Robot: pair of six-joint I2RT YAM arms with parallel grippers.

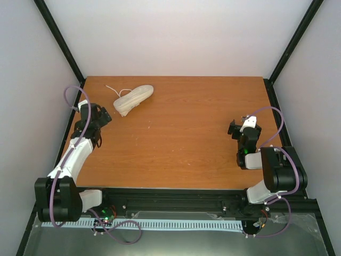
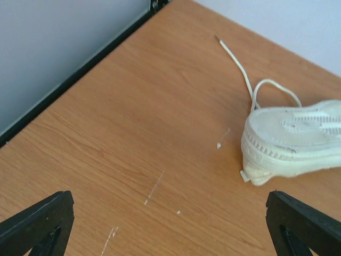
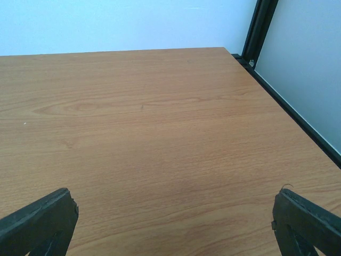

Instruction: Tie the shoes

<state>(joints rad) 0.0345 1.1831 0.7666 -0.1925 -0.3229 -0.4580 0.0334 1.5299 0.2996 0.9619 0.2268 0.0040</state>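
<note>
A cream low-top sneaker [image 1: 133, 99] lies at the far left of the wooden table, and its thin white laces [image 1: 116, 91] trail loose to its left. In the left wrist view the sneaker's end [image 2: 290, 141] lies at the right, with a lace [image 2: 242, 66] looping away from it. My left gripper [image 1: 104, 118] is open and empty, a short way near-left of the sneaker. My right gripper [image 1: 238, 127] is open and empty over bare wood at the right side, far from the sneaker. The sneaker does not show in the right wrist view.
Black frame posts [image 1: 58, 40] stand at the table's back corners, with white walls close on both sides. A black rail [image 3: 290, 106] runs along the table's right edge. Small pale scratches [image 2: 154, 188] mark the wood near my left gripper.
</note>
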